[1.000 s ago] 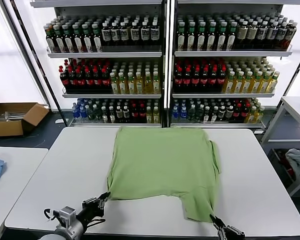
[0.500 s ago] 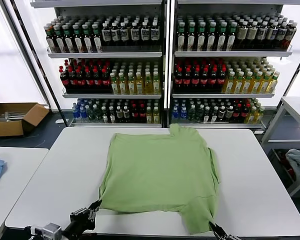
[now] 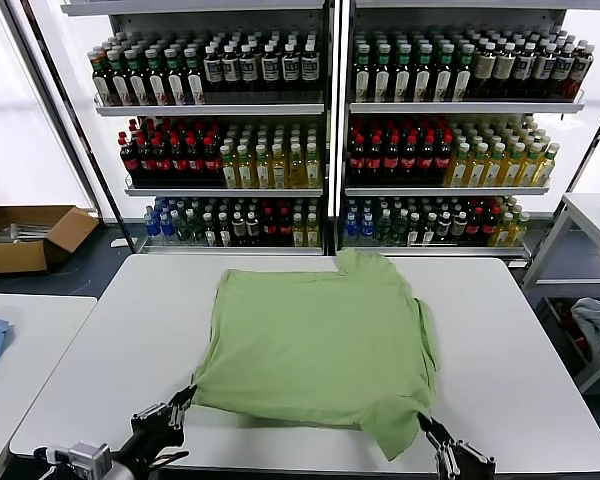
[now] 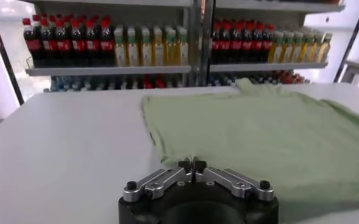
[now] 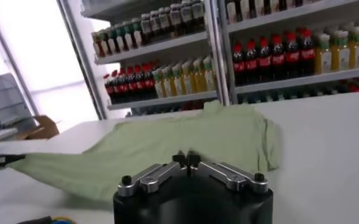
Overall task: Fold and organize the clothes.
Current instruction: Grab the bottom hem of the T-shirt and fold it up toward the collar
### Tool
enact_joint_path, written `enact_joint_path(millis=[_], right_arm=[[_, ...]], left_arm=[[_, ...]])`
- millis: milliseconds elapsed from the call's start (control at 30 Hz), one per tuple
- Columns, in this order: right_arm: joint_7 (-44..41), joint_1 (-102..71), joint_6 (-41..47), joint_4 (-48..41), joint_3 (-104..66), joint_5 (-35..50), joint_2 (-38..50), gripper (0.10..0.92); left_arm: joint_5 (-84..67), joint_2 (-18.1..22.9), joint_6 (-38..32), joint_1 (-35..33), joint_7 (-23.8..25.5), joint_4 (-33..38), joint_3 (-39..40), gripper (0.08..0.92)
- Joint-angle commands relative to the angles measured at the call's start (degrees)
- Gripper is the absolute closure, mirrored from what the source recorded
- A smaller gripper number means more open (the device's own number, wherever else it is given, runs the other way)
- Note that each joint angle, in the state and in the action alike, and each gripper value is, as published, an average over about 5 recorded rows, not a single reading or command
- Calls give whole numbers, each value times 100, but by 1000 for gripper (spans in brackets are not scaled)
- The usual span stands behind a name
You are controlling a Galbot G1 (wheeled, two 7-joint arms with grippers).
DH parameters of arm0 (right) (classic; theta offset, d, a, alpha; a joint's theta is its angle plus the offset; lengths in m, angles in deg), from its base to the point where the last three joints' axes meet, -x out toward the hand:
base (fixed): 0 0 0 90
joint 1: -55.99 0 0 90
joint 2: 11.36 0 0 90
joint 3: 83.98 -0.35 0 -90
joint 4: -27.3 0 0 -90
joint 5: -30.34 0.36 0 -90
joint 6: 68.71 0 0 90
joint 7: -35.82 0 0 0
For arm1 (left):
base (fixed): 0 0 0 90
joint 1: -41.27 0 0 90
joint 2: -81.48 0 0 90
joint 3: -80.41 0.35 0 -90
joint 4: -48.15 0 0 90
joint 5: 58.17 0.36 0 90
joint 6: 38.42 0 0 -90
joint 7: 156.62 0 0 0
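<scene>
Pinching the polo shirt [image 3: 320,350] hem corners — left jaws [image 3: 183,402] and right jaws [image 3: 421,424] both clamped shut on cloth. Shirt spreads ahead across the white surface [image 3: 520,330], collar farthest — both arms equally near.

Bright, even daylight with window glare, soft shadows, blurred wrist-view backgrounds.

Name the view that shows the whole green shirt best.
The head view: the shirt lies spread on the white table with its full outline visible from above. The left wrist view shows it low and foreshortened, cut off at the edge. The right wrist view shows it flattened too, partly behind the right gripper.
</scene>
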Motion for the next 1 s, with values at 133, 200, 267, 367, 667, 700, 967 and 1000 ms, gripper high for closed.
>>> enact_joint_path(millis=[133, 200, 267, 367, 667, 700, 967, 1000], right_arm=[[835, 2076, 496, -799, 130, 834, 512, 918], [904, 2345, 521, -983, 170, 912, 633, 918], [952, 2594, 536, -1180, 213, 980, 761, 918], [995, 2938, 562, -1455, 298, 1080, 958, 918], [973, 3996, 614, -2601, 1090, 836, 1445, 918], [981, 4106, 623, -2733, 1217, 775, 1437, 918], [999, 4535, 826, -3414, 1881, 324, 1300, 910], [995, 4514, 843, -3424, 1896, 279, 1285, 902]], left_arm=[[-1535, -790, 136, 1219, -126, -768, 289, 917], [-1589, -990, 121, 1407, -112, -993, 417, 917], [-1628, -1177, 104, 1633, -106, -1259, 558, 917], [-1855, -1399, 122, 2030, -141, -1636, 757, 917], [-2000, -1616, 130, 3349, -207, -2815, 1441, 917], [-1992, -1604, 131, 3472, -221, -2965, 1510, 917], [-1738, -1427, 140, 3912, -253, -3682, 1773, 917], [-1685, -1396, 137, 3925, -275, -3721, 1758, 917]])
